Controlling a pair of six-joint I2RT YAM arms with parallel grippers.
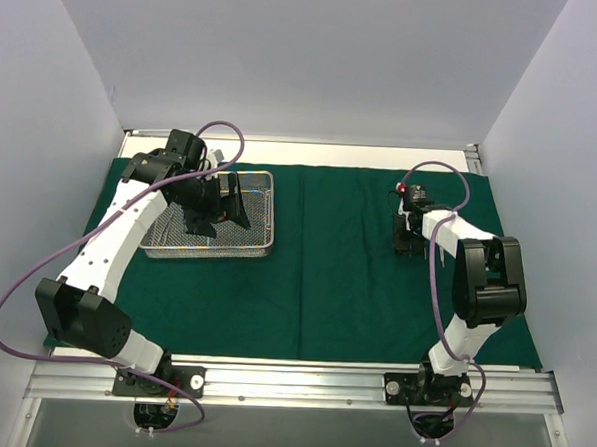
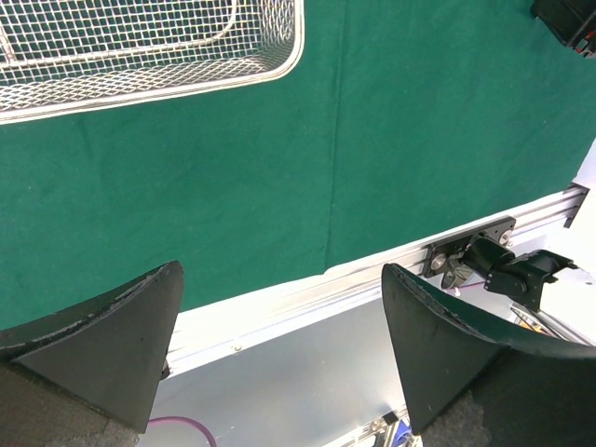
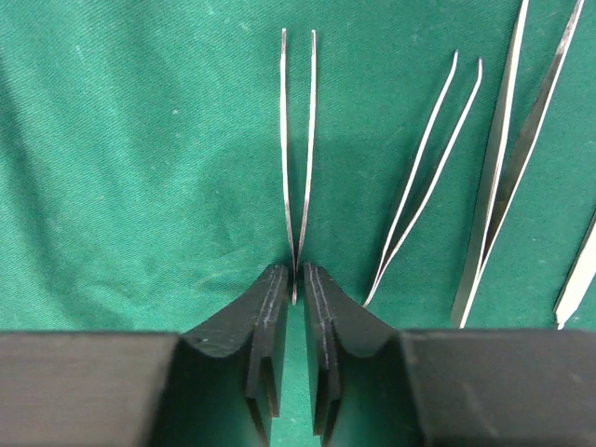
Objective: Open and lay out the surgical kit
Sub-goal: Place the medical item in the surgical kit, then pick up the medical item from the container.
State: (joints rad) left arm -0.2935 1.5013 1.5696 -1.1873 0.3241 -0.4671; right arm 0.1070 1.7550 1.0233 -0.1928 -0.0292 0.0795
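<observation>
Surgical kit's dark green cloth (image 1: 356,277) lies spread out flat. Its wire-mesh tray (image 1: 271,217) sits at the left, beneath the wide-open, empty left gripper (image 2: 279,279). Right gripper (image 3: 294,279) jaws stand barely parted around the joined end of slim forceps (image 3: 295,251) lying on the cloth's right side.
</observation>
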